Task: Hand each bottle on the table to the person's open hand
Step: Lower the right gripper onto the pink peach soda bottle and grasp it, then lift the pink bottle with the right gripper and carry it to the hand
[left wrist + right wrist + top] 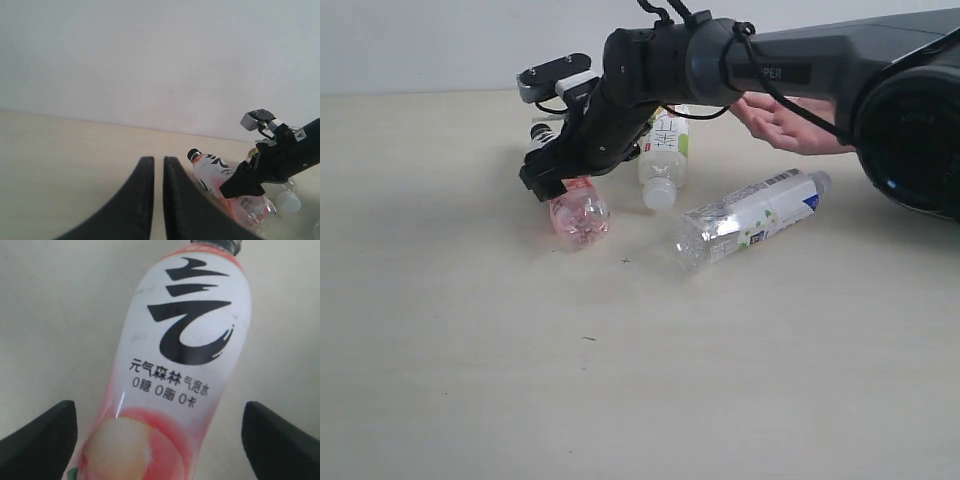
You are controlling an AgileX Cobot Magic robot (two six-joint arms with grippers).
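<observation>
The right gripper [159, 420] is open, one finger on each side of the pink bottle [578, 215] lying near the far edge of the table [470, 330]. Best to squeeze its middle gently, then lift.

- The pink-label bottle [185, 365] carries one big black brush-stroke character on the white upper part of its label; it is too stylised to read with certainty.
- Under that character, in small black print: "元气森林 气泡水".
- The next line down reads "0糖 0脂 0卡".
- The right arm [790, 72], above and to the right of that bottle, bears pale letters ending in "PER".
- The white-green label bottle [667, 145], just beside it, has dark print too small to read.
</observation>
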